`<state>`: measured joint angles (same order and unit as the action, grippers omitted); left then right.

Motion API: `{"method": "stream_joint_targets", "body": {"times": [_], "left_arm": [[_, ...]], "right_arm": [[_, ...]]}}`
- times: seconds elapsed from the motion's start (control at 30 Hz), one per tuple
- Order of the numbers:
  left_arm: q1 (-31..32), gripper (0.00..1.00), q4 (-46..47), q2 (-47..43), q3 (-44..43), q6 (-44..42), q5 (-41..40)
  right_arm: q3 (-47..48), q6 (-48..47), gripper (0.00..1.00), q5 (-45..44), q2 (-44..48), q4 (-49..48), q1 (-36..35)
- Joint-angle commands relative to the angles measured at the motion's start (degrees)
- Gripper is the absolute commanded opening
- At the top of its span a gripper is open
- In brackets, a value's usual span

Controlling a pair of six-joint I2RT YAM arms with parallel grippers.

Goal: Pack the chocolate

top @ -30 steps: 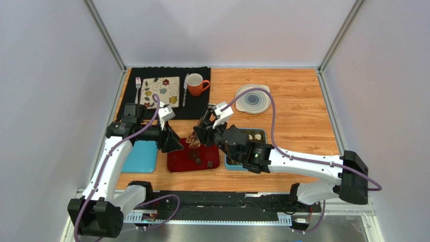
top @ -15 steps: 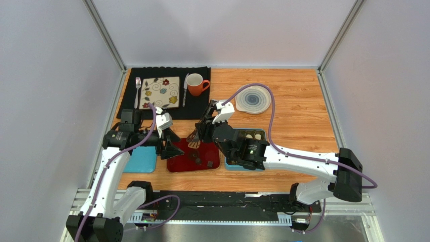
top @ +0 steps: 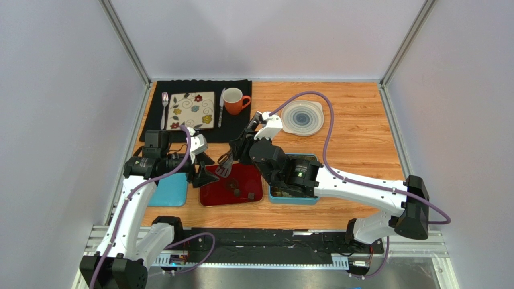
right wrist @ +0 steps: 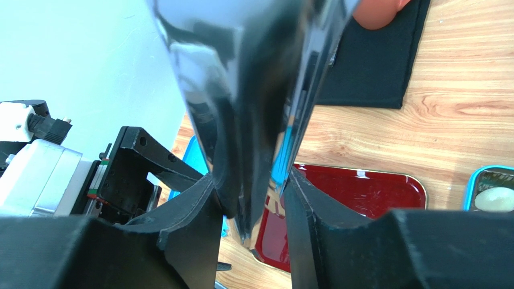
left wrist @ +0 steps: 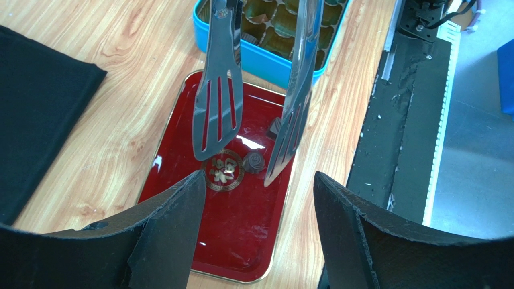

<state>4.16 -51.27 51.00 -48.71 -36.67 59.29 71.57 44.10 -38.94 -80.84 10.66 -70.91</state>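
Top view: teal box w/ brown gridded insert (top: 292, 200) mostly under right arm (top: 362, 186), contents unseen. Dark bonbons (top: 249, 195) on glossy red tray (top: 211, 195) too small to tell shape. Left wrist: box cut by top edge. Right wrist: shiny steel slotted tongs (right wrist: 253, 90) blurred, ends lost behind right gripper (right wrist: 250, 180) jaws. Orange mug (right wrist: 386, 9) & cream bonbon (right wrist: 494, 198) cut off at edges.

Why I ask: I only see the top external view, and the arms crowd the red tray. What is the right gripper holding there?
Observer: The right gripper is shut on metal tongs, blades pointing down at the red tray.
Operator: Any chocolate between the blades?
Observer: No, the dark chocolates lie on the tray, below the raised blades.
Operator: And the left gripper?
Observer: The left gripper is open and empty.
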Motion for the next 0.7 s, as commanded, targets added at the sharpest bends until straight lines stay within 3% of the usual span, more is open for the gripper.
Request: {"method": "stream_joint_targets", "body": {"times": [0.0,0.33,0.67], "left_arm": [[0.23,0.75,2.13,-0.55,0.28,-2.10,0.39],[0.23,0.76,-0.32,0.15,0.28,-4.73,7.24],[0.23,0.75,-6.13,0.85,1.42,-10.71,6.11]], "right_arm": [[1.64,2.75,0.43,-0.52,0.07,-1.07,-0.10],[1.73,3.72,0.44,2.02,-0.90,-3.97,-0.01],[1.91,3.10,0.37,3.16,-1.16,-5.03,-0.01]]}}
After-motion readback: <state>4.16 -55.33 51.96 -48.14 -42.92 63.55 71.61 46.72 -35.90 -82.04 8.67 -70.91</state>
